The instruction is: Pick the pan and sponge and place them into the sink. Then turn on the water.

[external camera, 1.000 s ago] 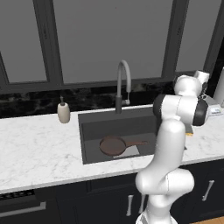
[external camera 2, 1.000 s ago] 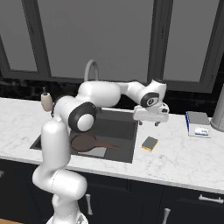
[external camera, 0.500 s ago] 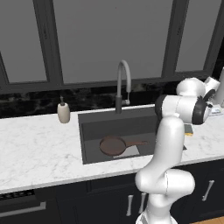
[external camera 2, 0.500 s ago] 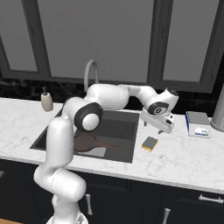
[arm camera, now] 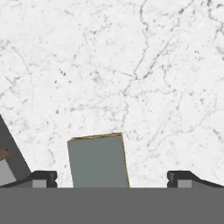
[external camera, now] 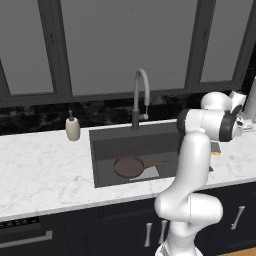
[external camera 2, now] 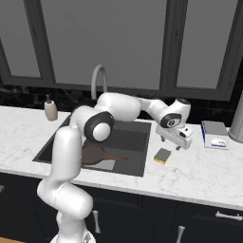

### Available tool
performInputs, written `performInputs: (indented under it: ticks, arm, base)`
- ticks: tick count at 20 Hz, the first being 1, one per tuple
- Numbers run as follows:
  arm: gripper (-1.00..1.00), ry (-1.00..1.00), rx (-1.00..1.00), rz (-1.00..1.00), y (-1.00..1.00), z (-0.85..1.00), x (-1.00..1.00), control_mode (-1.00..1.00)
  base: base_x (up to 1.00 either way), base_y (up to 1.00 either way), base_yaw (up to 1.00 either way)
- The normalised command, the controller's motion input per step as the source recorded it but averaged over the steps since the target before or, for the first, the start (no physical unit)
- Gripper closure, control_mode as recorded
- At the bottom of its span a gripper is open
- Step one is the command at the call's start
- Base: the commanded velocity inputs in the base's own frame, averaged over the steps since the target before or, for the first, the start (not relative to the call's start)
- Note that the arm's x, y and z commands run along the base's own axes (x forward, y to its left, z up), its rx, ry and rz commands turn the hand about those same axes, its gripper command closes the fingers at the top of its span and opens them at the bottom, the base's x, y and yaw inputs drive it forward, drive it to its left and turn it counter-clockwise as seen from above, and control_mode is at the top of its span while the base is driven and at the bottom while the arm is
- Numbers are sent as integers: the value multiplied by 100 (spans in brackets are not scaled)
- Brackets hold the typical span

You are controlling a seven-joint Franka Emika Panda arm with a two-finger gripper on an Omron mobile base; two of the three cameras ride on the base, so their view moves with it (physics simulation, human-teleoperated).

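Pincer (external camera 2: pixel 176 144) hangs over the marble bench (external camera 2: pixel 209 166), just right of the sink (external camera 2: pixel 133 137) and above and a little beyond the sponge (external camera 2: pixel 163 155). From the hand camera its fingertips (arm camera: pixel 43 177) stand wide apart, nothing between them but the sponge's grey-green top (arm camera: pixel 99 161) lying on the bench below. The pan (external camera 2: pixel 95 154) lies in the sink, handle toward the right wall. A blue-and-white box (external camera 2: pixel 214 133) lies near on the right, and a soap bottle (external camera: pixel 73 129) stands left of the sink, by the faucet (external camera: pixel 141 95). In the left base camera the arm hides most of the sponge (external camera: pixel 215 148), leaving an edge.
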Motion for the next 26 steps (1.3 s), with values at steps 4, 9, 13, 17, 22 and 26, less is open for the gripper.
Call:
performInputs:
  ticks: [4, 9, 13, 17, 22, 26]
  arm:
    - [-100, 15, -6, -7, 1, -29, -1, -100]
    - [-100, 20, 0, 0, 0, -18, -5, -100]
    - [-100, 19, 0, 1, 0, -11, -12, -100]
    - [-100, 12, 2, 10, 0, -6, -11, -100]
    - [-100, 4, 8, 14, 3, 0, -12, -100]
    - [-100, 0, 12, 15, 1, 0, -14, -100]
  base:
    - [0, 0, 0]
    - [0, 0, 0]
    - [0, 0, 0]
    - [0, 0, 0]
    - [0, 0, 0]
    - [0, 0, 0]
